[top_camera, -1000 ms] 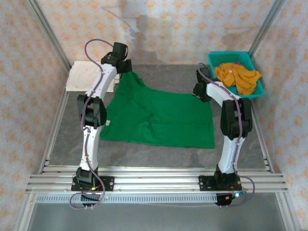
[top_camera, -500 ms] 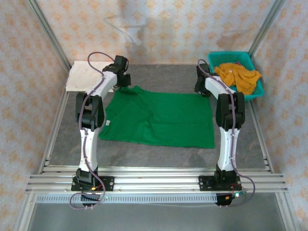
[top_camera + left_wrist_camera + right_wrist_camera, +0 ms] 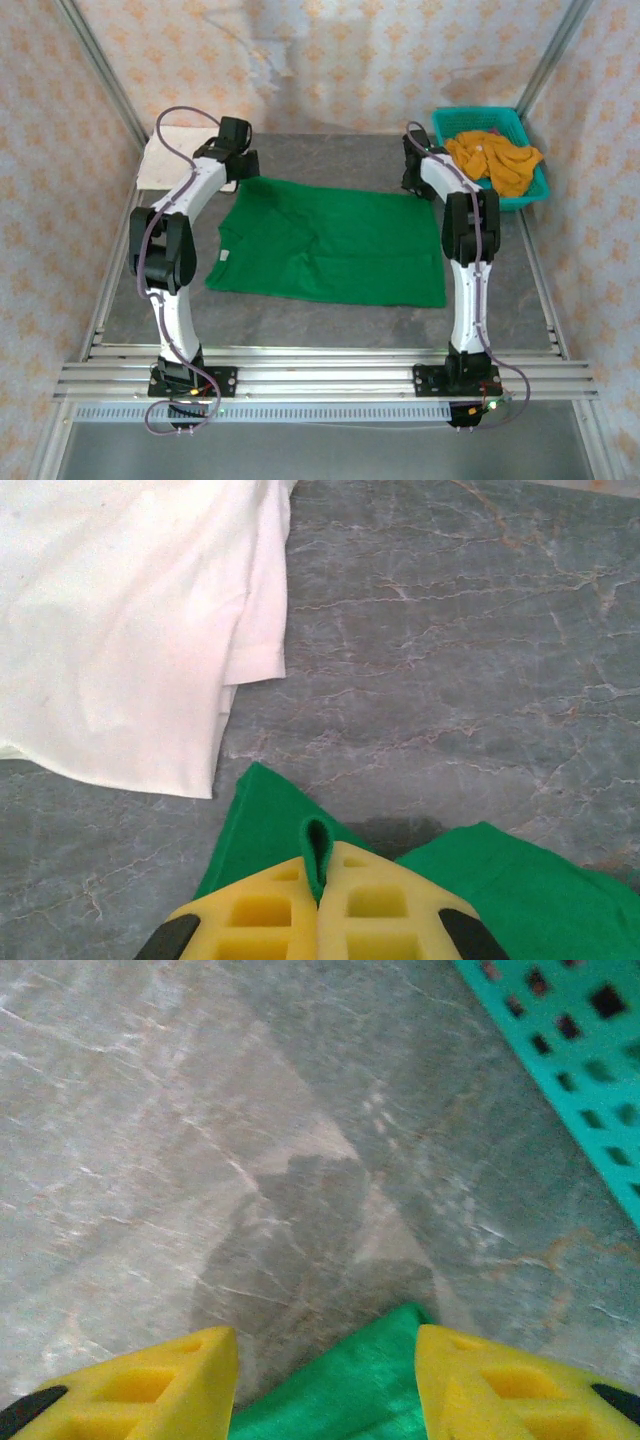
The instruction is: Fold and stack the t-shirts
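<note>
Shirts first: your green shirt [image 3: 330, 245] lies spread mid-table, its far-left edge pinched tight in the left gripper [image 3: 318, 865], near the white shirt [image 3: 120, 630]. Your right gripper [image 3: 325, 1350] gapes at its far-right corner.

In the left wrist view the cream-white t-shirt [image 3: 120, 620] runs off the top and left edges. The green t-shirt [image 3: 520, 910] is cut by the bottom edge, its pinched fold partly behind the left gripper [image 3: 318, 870]. In the right wrist view the teal basket [image 3: 560, 1070] is clipped at the upper right corner. In the top view the mustard-orange t-shirts [image 3: 495, 160] lie heaped, their number unclear.
</note>
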### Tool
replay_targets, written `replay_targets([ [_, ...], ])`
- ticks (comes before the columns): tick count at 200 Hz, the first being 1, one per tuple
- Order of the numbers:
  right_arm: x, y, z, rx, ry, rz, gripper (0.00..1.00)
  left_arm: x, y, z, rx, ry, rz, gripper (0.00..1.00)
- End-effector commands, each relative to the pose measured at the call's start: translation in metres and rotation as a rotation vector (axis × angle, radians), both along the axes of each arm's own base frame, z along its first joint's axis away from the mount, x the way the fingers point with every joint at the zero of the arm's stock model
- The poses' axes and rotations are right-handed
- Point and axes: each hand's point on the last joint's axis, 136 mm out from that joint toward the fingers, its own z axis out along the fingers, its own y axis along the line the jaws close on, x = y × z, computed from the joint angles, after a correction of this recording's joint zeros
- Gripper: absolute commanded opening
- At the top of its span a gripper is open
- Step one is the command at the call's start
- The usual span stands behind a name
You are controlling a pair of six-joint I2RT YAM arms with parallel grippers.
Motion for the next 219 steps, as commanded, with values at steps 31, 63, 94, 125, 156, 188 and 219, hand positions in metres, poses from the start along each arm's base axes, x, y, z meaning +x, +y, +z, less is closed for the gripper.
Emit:
replay_targets([
  [31,0.001,0.021,-0.021,0.001,0.077,0.035,0.52,-0.012,0.037,0.007,0.06,-0.025,0.075,0.0],
  [63,0.006,0.036,-0.027,0.049,0.075,0.057,0.48,-0.02,0.053,0.021,0.079,-0.044,0.112,0.0],
  [94,0.011,0.046,-0.023,0.054,0.054,0.077,0.39,-0.026,0.057,0.032,0.082,-0.064,0.117,0.0],
  [125,0.016,0.048,-0.026,0.053,0.053,0.081,0.27,-0.02,0.051,0.028,0.061,-0.051,0.097,0.0],
  [156,0.02,0.047,-0.021,0.043,0.049,0.084,0.12,-0.006,0.048,0.015,0.054,-0.012,0.084,0.0],
  [188,0.021,0.04,0.002,0.009,0.016,0.081,0.0,0.007,0.039,0.02,0.035,-0.017,0.065,0.0],
  [219,0.02,0.025,0.031,0.002,-0.053,0.052,0.0,0.017,0.028,0.029,0.044,-0.022,0.031,0.0],
])
